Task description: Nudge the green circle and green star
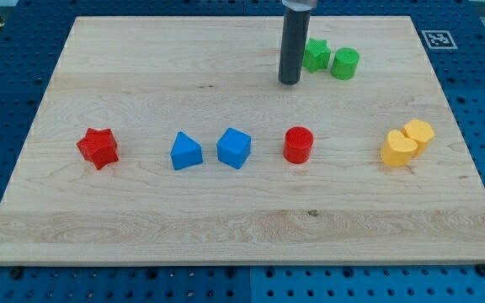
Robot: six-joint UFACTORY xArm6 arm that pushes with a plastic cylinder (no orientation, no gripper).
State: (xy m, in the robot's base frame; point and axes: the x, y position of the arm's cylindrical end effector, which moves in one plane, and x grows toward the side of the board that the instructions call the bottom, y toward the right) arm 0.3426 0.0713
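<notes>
Two small, rigid, likely light blocks, green star (315, 55) touching green circle (344, 63) on its right, sit near the counter (141, 67) top edge; our tool, a jawless rod, grips nothing, its tip (290, 82) just left of the star, so we'd push its left face.

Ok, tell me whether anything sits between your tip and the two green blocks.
Nothing visible does. My tip rests on the board just to the view's left of the green star, with only bare wood between. The green circle sits right beside the star on its far side.
</notes>
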